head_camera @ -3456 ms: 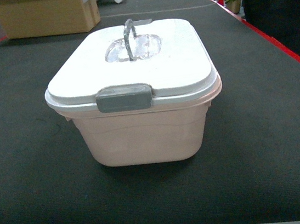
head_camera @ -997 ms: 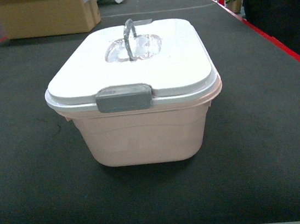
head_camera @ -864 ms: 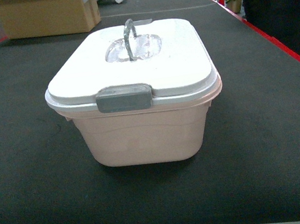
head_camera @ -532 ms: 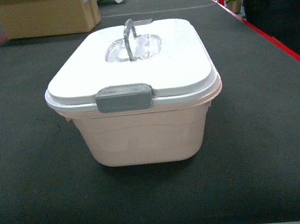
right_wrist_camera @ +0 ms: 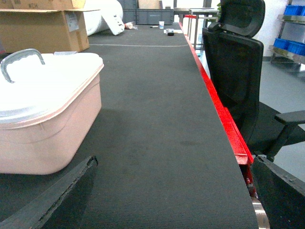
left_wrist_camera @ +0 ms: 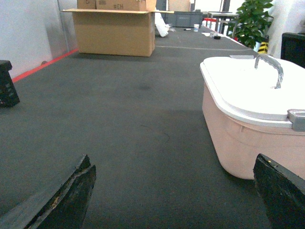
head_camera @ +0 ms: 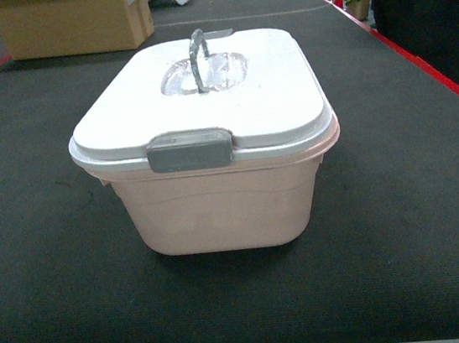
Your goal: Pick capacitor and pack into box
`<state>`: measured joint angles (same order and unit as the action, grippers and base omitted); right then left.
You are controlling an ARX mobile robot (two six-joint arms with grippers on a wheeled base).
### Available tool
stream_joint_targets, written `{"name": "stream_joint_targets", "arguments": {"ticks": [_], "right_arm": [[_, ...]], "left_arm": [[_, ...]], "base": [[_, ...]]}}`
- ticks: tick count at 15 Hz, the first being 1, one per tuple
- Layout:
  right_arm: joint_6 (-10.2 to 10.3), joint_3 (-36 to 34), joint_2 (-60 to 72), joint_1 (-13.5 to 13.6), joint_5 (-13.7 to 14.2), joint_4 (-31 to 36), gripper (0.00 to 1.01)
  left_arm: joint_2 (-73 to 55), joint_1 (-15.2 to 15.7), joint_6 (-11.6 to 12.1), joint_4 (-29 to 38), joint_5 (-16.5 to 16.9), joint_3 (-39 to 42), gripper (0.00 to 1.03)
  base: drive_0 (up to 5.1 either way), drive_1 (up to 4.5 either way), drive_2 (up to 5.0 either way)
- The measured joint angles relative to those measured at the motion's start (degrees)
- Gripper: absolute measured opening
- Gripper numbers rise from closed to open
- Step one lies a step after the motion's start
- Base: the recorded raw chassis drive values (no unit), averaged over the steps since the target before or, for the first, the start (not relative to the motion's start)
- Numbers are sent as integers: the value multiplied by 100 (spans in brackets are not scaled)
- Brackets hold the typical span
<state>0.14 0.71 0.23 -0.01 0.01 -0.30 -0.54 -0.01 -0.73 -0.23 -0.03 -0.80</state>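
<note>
- Capacitor: I find none in any view, not on the mat and not between either claw's fingers; if one is in the box I can't tell, since the lid hides the inside.
- Black table mat (head_camera: 48, 271) fills most of every frame, running to the red edge at right.
- Box (head_camera: 216, 198), pink, sits mid-frame in the head view with its white lid (head_camera: 271, 98) on and the grey latch (head_camera: 190, 150) facing me.
- This fits two stages: a capacitor packed and the lid closed over it, or a closed box awaiting one. I can't say which.
- Left gripper (left_wrist_camera: 174, 191): fingers spread wide at the frame's bottom corners, nothing between them, box at right.
- Right gripper (right_wrist_camera: 174, 193): likewise wide and empty, box at left.
- Head view shows neither arm; only the wrist views show the claws, and the right one adds an office chair (right_wrist_camera: 238, 52).
- Handle (head_camera: 198, 57) stands upright on the lid.
</note>
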Motion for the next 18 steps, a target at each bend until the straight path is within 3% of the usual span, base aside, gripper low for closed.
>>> {"name": "stream_joint_targets", "arguments": {"ticks": [18], "right_arm": [[0, 0, 0, 0, 0, 0, 98]], "left_arm": [[0, 0, 0, 0, 0, 0, 98]], "base": [[0, 0, 0]]}}
